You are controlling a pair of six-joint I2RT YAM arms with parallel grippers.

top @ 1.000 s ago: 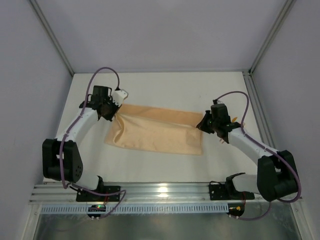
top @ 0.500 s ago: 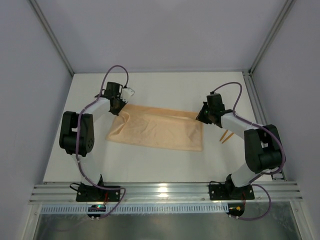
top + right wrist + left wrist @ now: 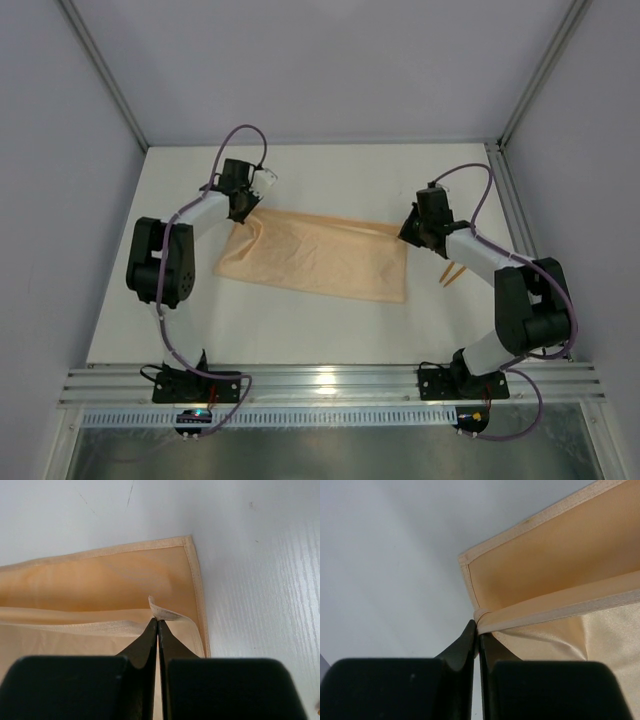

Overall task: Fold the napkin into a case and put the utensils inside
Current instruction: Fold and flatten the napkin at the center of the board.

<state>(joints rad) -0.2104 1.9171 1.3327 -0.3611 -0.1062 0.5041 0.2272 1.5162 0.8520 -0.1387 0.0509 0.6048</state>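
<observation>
Change vs 1 s back, top view: both arms reach farther up the frame w/ elbows drawn in; the left gripper (image 3: 243, 207) has slid up and right, the right gripper (image 3: 410, 234) has edged up a little, and the napkin (image 3: 320, 262) has gone along, its lower-left corner now sitting higher. The utensils (image 3: 452, 272), partly covered by the right arm then, now show as thin orange slivers just right of the cloth, under the right forearm. The napkin lies at frame centre on the white table (image 3: 330, 175) as a wide folded strip, left gripper at its upper-left corner, right gripper at its upper-right corner. Jaw gap can't be read from up here. Left wrist view: the left gripper (image 3: 477, 630) has its tips pressed together at lower centre, clamped on the hem of the napkin (image 3: 560, 555)'s top layer where it bunches into a small knot; the under layer spreads flat toward upper right, bare table (image 3: 385, 555) at left. Right wrist view: the right gripper (image 3: 157, 625) likewise has tips together, pinching a small curled tab of hem at the corner of the upper layer; the napkin (image 3: 100, 580) fills the left and centre, its right edge running down the frame, table (image 3: 250, 580) to the right.
</observation>
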